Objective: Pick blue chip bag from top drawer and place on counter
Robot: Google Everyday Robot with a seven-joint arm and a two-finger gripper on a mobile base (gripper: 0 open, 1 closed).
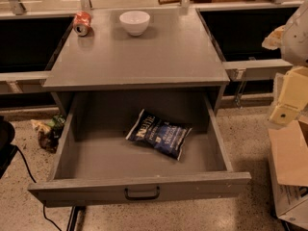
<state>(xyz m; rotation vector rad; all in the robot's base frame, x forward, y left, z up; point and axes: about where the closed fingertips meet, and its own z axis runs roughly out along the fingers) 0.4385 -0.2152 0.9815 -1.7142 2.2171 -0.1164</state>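
Blue and black and shiny, the blue chip bag lies flat inside the top drawer, a bit right of the middle and tilted. Big white letters on it look like "Kettle"; the smaller words are too tiny to read. The drawer is pulled out wide, with a dark handle on its front. Above it is the grey counter, where a red soda can lies on its side near a white bowl. I can't read the can's label. The gripper hangs at the right edge, outside the drawer and well apart from the bag, touching neither bag nor drawer. Whether it is spread or squeezed together, I can't say.
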